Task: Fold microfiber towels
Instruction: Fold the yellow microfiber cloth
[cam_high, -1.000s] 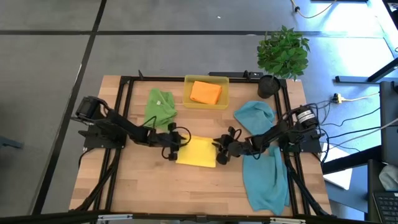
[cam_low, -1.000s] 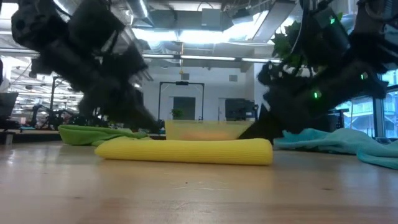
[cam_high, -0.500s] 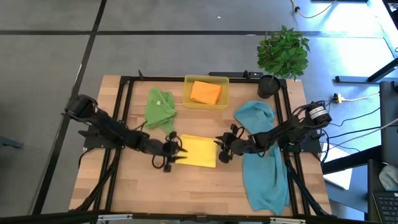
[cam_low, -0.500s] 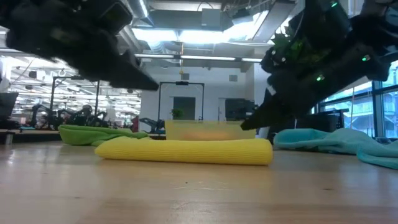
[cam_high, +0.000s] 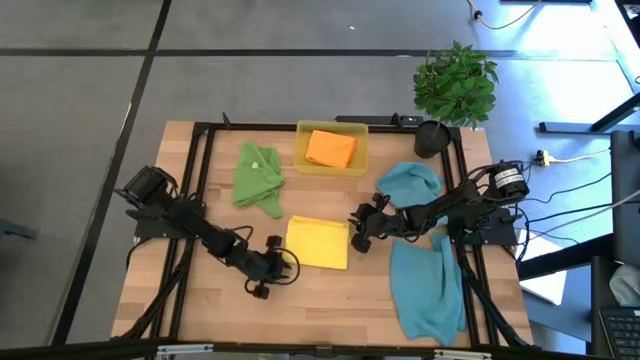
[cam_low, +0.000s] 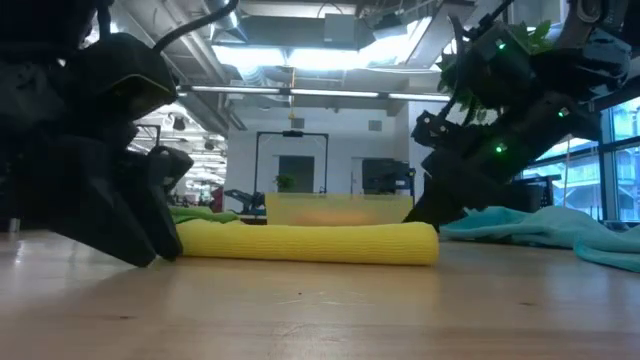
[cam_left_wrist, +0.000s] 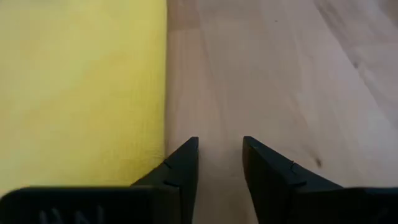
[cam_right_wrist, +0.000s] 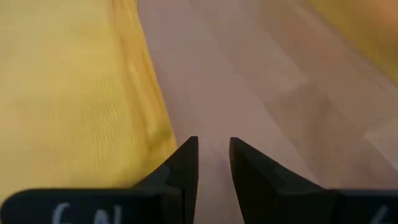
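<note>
Two dark six-joint arms are stretched low over the wooden tabletop (cam_high: 200, 320), reaching inward from opposite sides. The left arm is angled toward the near edge, its left pincer (cam_high: 262, 283) held close to the wood with nothing gripped, the fingers (cam_left_wrist: 180, 171) parted by a narrow gap. The right pincer (cam_high: 357, 232) is likewise empty, its fingers (cam_right_wrist: 183, 165) slightly apart.

Black jointed arms (green lights), wedge-shaped fingers (cam_left_wrist: 180, 171)
</note>
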